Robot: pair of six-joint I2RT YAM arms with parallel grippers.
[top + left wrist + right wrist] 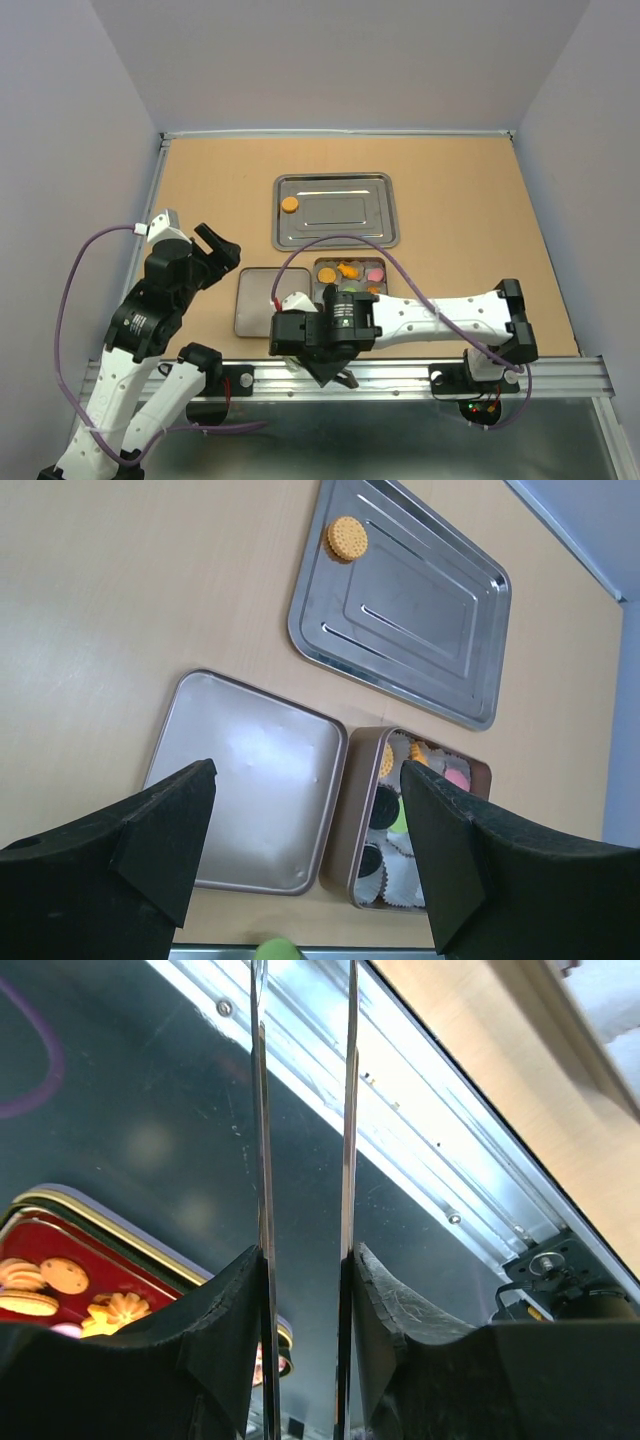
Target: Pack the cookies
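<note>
Left gripper (214, 249) hangs spread wide and empty over the table's (480, 200) left side, beside the upturned tin lid (250, 780). Right gripper (307, 1258), above the near rail (560, 375), pinches two thin metal blades (262, 1110). One orange cookie (289, 205) lies on the far steel tray (350, 212); other cookies (350, 272) sit in the tin (346, 820) right of the lid

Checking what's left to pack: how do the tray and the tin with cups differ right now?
The tray is larger and shallow; the tin is smaller and deeper. The tray holds one orange cookie on bare metal; the tin holds several cookies in paper cups. Both are rounded rectangular metal, lying flat on the table.
</note>
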